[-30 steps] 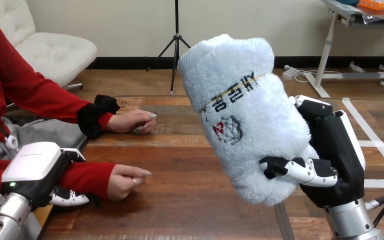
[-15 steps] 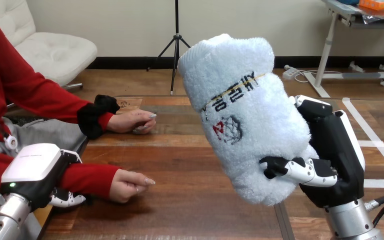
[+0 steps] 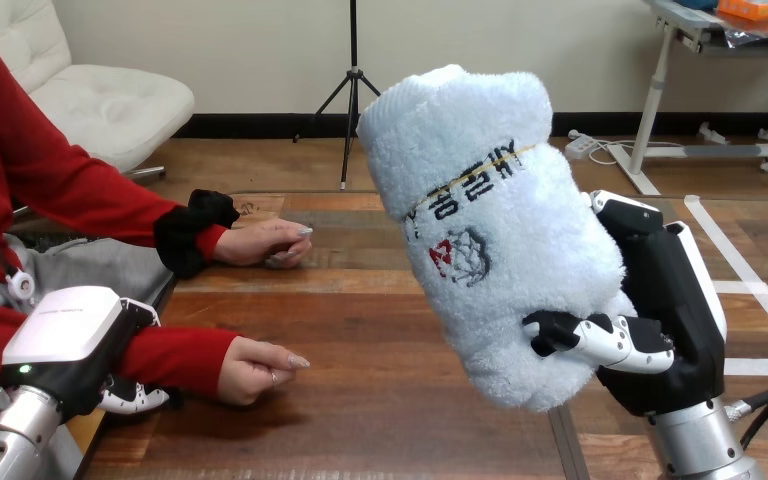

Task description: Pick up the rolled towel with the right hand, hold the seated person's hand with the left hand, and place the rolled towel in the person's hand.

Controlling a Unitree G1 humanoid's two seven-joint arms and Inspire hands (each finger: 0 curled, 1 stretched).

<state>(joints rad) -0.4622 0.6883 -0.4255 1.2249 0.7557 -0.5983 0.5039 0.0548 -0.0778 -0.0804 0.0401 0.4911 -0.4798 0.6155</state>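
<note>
Wood-grained brown tabletop carried none of the task's own items at the moment of inspection; only the person's two hands rested on it.

We found the pale blue rolled terry towel well clear of the table. It was raised at the view's centre-right and tilted, with its upper end leaning toward the view's left. The robot's right hand, black with white shells, was closed on the towel's lower part: its thumb curled across the front of the roll and the palm stood behind it. We judged the pick-up step complete.

The robot's left hand sat low at the view's left, by the table's near edge. It was over the red-sleeved forearm leading to the person's nearer hand, with its fingers around both sides. Whether it had a firm hold on that forearm we could not tell, and it was not on the hand itself. We recorded the holding step as not yet shown done.

The person's nearer hand lay on the table, loosely closed with its knuckles up, well apart from the towel. The person's farther hand lay further back on the table, likewise turned down. Neither was open to receive anything.

Outstanding, in our judgement: the left hand had yet to take the person's hand, and the towel had yet to be carried across to the left, lowered and placed in it.
</note>
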